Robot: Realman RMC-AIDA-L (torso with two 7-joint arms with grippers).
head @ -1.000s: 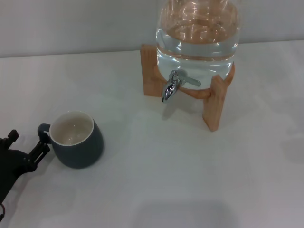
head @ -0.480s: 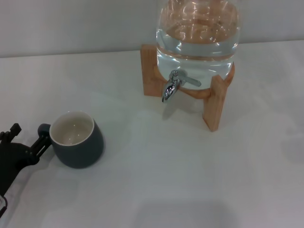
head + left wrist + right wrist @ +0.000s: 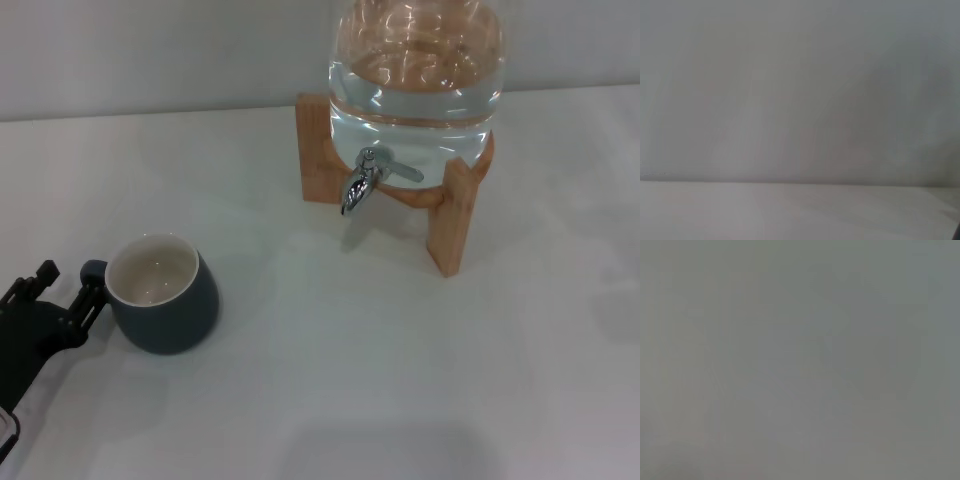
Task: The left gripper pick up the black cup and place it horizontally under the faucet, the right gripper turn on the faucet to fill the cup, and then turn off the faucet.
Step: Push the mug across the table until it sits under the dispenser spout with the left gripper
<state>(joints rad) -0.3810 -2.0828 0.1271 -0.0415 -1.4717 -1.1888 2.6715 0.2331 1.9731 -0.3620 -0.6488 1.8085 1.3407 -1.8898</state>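
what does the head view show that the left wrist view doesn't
Only the head view shows the black cup upright, the left gripper with its open fingers beside the cup's handle, and the faucet on the glass jug in its wooden stand. Only the left wrist view shows nothing of its own, just a blank wall. Both share the white table. The right gripper appears in neither.

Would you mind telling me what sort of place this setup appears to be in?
Probably a lab or test bench rather than a real kitchen: a bare white table against a plain wall, holding only a glass water jug on a wooden stand and a black cup.
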